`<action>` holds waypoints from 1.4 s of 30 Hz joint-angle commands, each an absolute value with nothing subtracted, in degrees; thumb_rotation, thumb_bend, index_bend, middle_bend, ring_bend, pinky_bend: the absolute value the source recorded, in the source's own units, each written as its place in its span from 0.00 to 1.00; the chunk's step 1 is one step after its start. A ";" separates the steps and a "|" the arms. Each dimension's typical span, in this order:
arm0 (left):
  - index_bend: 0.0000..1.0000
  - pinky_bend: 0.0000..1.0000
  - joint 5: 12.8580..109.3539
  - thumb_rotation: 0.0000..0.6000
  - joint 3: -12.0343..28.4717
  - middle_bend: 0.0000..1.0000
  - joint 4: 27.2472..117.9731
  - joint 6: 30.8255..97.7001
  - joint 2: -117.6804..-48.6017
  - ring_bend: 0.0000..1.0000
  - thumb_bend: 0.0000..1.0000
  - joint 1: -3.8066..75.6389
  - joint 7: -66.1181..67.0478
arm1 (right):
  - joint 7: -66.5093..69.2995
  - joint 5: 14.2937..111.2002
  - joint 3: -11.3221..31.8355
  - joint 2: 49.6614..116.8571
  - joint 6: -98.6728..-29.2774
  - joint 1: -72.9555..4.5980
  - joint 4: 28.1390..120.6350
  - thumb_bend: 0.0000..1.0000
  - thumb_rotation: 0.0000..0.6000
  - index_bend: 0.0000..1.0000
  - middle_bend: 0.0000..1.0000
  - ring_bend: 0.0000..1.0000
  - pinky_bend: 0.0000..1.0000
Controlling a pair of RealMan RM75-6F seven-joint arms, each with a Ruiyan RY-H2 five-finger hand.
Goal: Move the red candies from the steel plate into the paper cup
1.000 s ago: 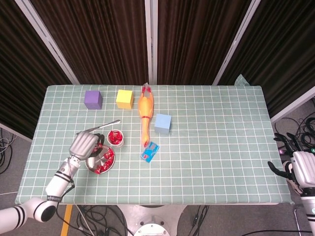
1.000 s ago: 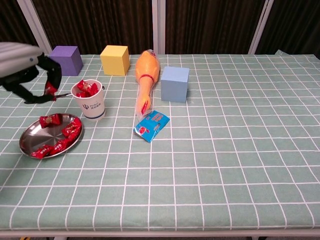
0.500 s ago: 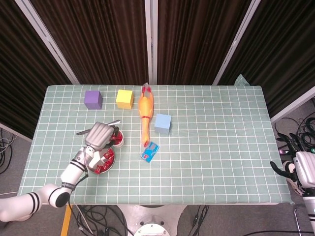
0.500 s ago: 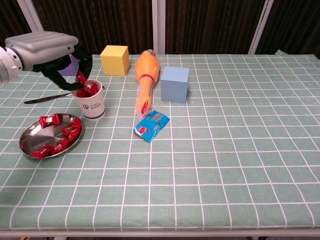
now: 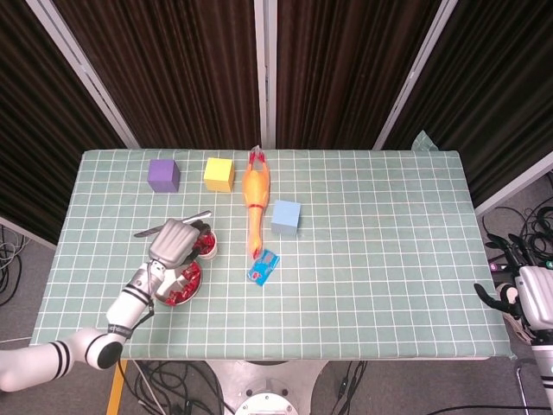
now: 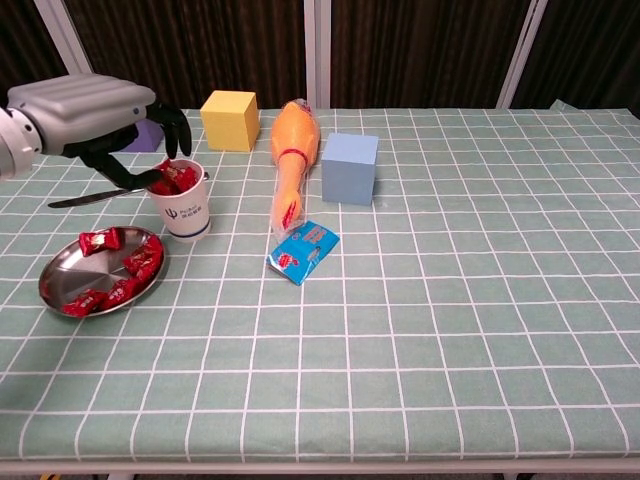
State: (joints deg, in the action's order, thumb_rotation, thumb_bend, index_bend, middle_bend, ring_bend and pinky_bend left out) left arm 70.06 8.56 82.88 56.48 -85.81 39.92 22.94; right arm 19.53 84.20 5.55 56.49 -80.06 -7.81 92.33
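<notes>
Your left hand [image 6: 85, 115] has its dark fingertips [image 6: 178, 130] curled down over the rim of the paper cup [image 6: 181, 207], one tip touching the red candies [image 6: 174, 178] heaped inside; whether a candy is pinched between them you cannot tell from either view; the grey back of the hand faces up and the forearm runs off toward 7 o'clock in the head view.

The cup stands upright, just beside the steel plate [image 6: 60, 273] at its 1 o'clock; the plate holds more red candies [image 6: 125, 268], one at 12 o'clock and the others along its right and front rim; its left part is bare metal.

A knife [image 6: 85, 198] lies flat at the cup's 9 o'clock, under your hand; a purple cube [image 5: 162, 174] sits at the cup's 11 o'clock, a yellow cube [image 6: 229, 120] at 1 o'clock; the rubber chicken [image 6: 291, 149] stretches lengthwise at 3 o'clock, with a blue cube [image 6: 349, 168] beside it and a blue packet [image 6: 303, 251] near its lower end.

Your right hand [image 5: 529, 296] hangs off the table's right edge at 4 o'clock, fingers apart, holding nothing.
</notes>
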 commanded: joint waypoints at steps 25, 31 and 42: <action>0.45 1.00 68.56 1.00 3.24 0.49 76.40 58.35 -86.77 0.88 0.39 31.43 15.86 | 18.79 84.99 5.44 56.13 -80.71 -7.76 93.33 0.19 1.00 0.12 0.24 0.07 0.43; 0.45 1.00 67.83 1.00 3.06 0.49 74.14 57.19 -88.73 0.88 0.38 31.50 17.12 | 18.54 84.79 5.46 56.06 -80.62 -7.74 93.51 0.19 1.00 0.12 0.24 0.07 0.43; 0.45 1.00 68.05 1.00 2.35 0.49 74.70 55.60 -88.85 0.88 0.38 31.55 18.45 | 18.29 84.56 5.48 56.04 -80.49 -7.75 93.68 0.20 1.00 0.12 0.24 0.07 0.43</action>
